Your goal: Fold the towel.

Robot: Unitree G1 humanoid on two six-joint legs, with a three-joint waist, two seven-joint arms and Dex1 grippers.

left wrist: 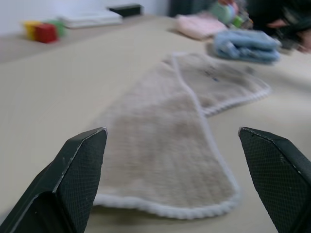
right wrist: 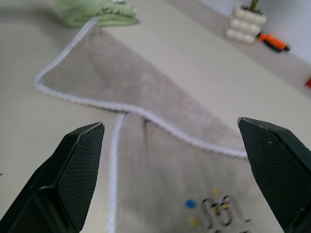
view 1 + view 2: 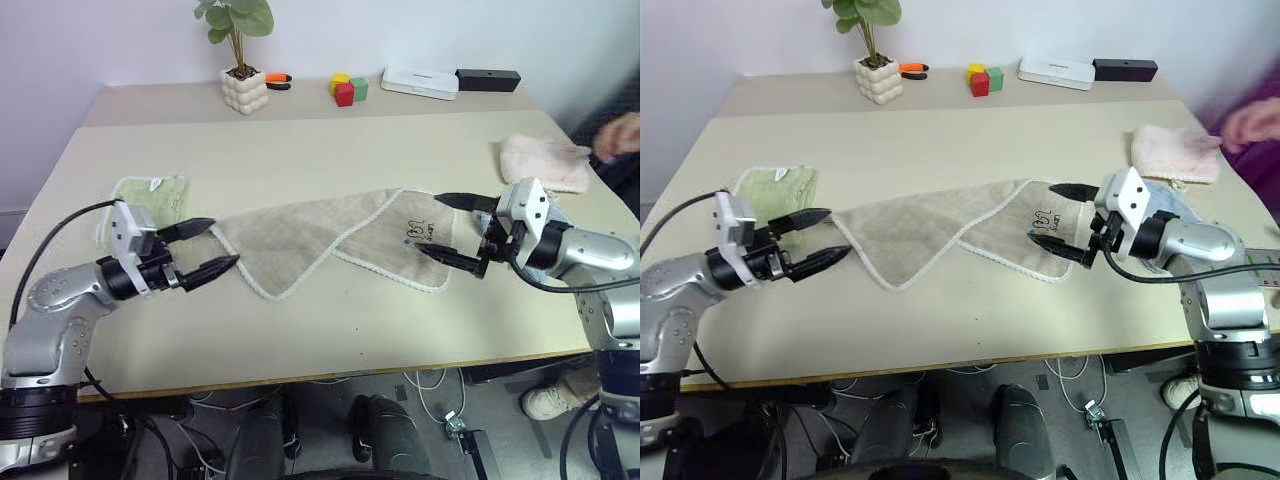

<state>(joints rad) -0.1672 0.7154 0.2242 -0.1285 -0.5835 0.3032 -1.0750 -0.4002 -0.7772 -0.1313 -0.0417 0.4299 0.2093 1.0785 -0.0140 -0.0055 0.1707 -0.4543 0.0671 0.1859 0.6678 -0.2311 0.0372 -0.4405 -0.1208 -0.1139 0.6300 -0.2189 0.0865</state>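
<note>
Your towel (image 3: 330,238) lies flat across the middle of the table (image 3: 300,150), partly folded over itself in a long twisted strip, its embroidered corner toward your right. Your left gripper (image 3: 208,250) sits just off the towel's left end with its fingers spread wide, nothing between them. Your right gripper (image 3: 452,228) hovers over the embroidered end, fingers equally wide apart — holding nothing.

Mind what surrounds you. A small green cloth (image 3: 152,200) lies just beside the towel's left end, close behind your left gripper. A folded light-blue cloth (image 1: 248,46) rests near the towel's right end, by your right wrist, and a pink cloth (image 3: 543,162) sits beyond it — a person's hand (image 3: 620,134) is at its far edge. Along the back edge, well apart, stand a potted plant (image 3: 243,60), an orange tool (image 3: 278,80), coloured blocks (image 3: 347,89), a white box (image 3: 420,82) and a black box (image 3: 488,79).
</note>
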